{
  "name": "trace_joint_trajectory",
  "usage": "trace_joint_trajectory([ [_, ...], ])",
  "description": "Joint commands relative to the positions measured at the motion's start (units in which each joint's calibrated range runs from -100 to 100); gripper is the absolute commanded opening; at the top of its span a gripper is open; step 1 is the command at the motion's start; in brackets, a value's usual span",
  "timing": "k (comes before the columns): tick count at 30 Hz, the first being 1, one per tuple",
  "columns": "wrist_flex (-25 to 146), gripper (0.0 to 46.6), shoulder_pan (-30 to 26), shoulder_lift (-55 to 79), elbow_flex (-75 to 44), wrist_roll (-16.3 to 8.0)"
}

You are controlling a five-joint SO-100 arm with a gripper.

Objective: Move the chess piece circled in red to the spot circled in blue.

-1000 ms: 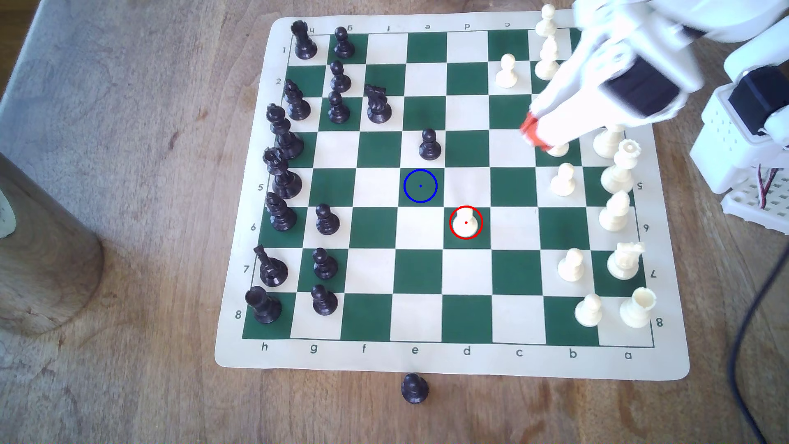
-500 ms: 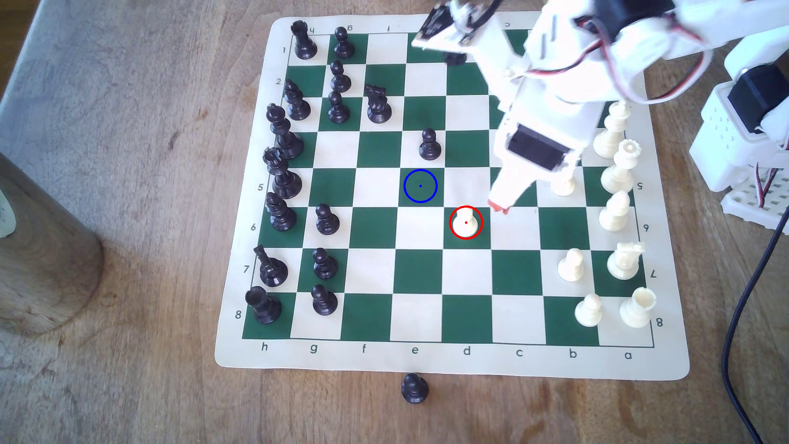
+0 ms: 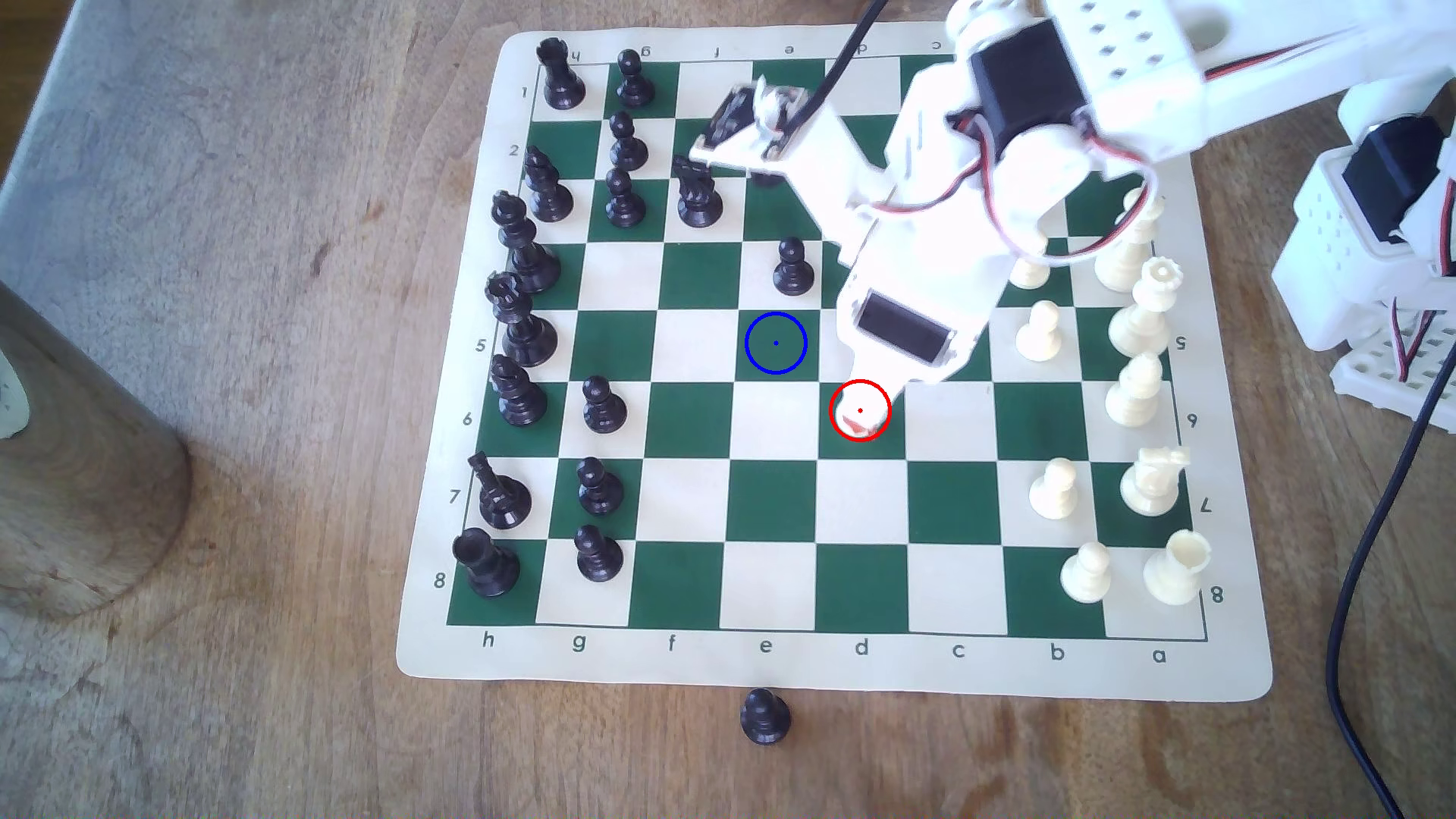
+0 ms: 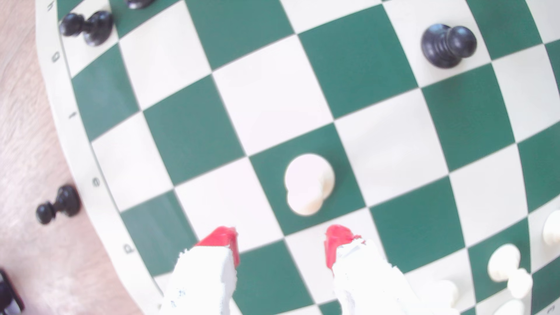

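While the gripper hangs over the board with its two red-tipped fingers spread wide, nothing lies between them; the chess piece stands upright on its dark green square just beyond the tips, untouched. Seen from the exterior view, the gripper covers the red-ringed square, so the pawn there is hidden beneath the red tips.

The spot, a green square ringed in blue, lies one square diagonally away, toward the exterior view's left and farther up the board, and it is bare. A black pawn stands on the square directly beyond the spot, and is the nearest piece to it. The squares around the chess piece on the near side and toward the exterior view's left are open, as are the middle files down to the board's near edge.

Black pieces crowd the two files at the exterior view's left; white pieces line the exterior view's right edge, with a white pawn standing near the arm's body. One black pawn sits off the mat, just past its near border.

The roll-up mat lies flat on a worn wooden table. A dark cable trails along the exterior view's right.
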Motion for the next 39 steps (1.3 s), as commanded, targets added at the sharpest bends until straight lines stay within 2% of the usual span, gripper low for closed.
trace_joint_trajectory([
  [1, -1.9, 15.8, 0.5, 1.5, -5.0, 0.5],
  [17, -7.5, 16.5, 1.3, 7.7, -5.0, 1.3],
  [19, -7.8, 13.5, 1.2, 7.9, -5.0, 1.4],
  [21, -8.0, 7.5, 1.1, 7.9, -4.8, 1.6],
  [23, -8.0, 3.8, 1.0, 7.7, -4.5, 2.1],
  [28, -8.0, 0.7, 0.9, 7.3, -4.3, 2.2],
  [39, -2.7, 0.4, 0.8, -0.7, -6.5, 1.9],
])
